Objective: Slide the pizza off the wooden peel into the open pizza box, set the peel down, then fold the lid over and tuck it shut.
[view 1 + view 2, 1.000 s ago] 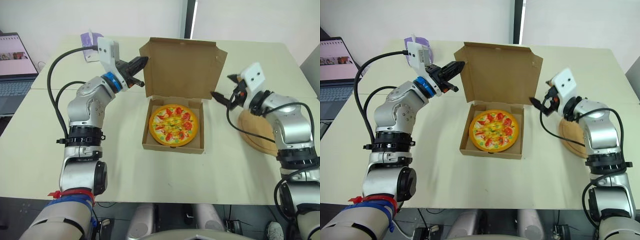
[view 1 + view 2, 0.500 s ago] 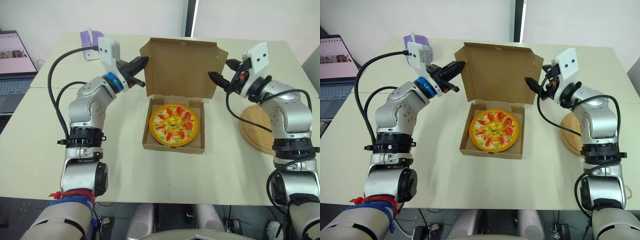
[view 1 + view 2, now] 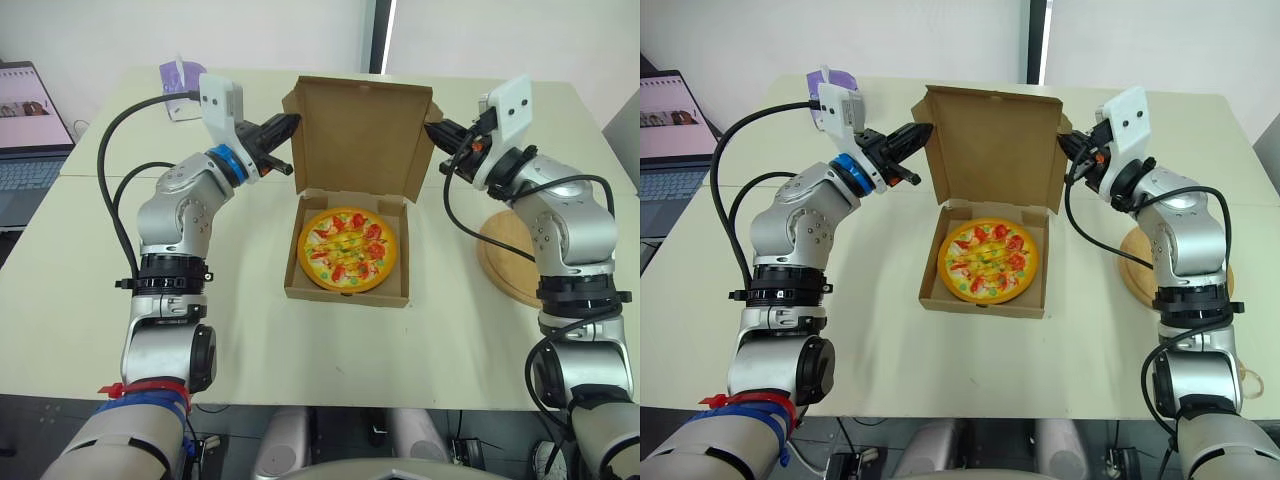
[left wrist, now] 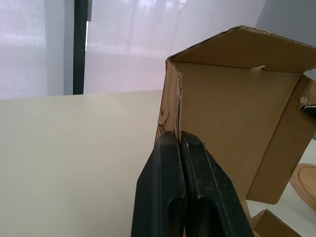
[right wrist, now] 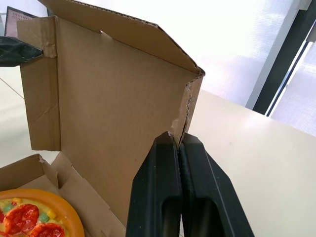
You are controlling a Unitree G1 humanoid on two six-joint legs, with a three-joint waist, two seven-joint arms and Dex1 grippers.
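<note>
The pizza (image 3: 349, 250) lies in the cardboard box (image 3: 345, 297) at the middle of the table. Its lid (image 3: 360, 140) stands upright behind it. My left gripper (image 3: 292, 122) is shut on the lid's left side flap (image 4: 173, 106), whose edge runs into the seam between the fingers. On the other side, my right gripper (image 3: 432, 128) is shut on the lid's right side flap (image 5: 190, 101) in the same way. The round wooden peel (image 3: 515, 258) lies flat on the table to the right of the box, below my right arm.
A laptop (image 3: 25, 130) stands open at the far left edge. A small purple and white object (image 3: 180, 85) sits at the back left, behind my left arm. Bare table lies in front of the box and to both sides.
My right gripper rose from just right of the lid to the lid's right flap and went from open to shut on it. The left gripper stayed at the left flap.
</note>
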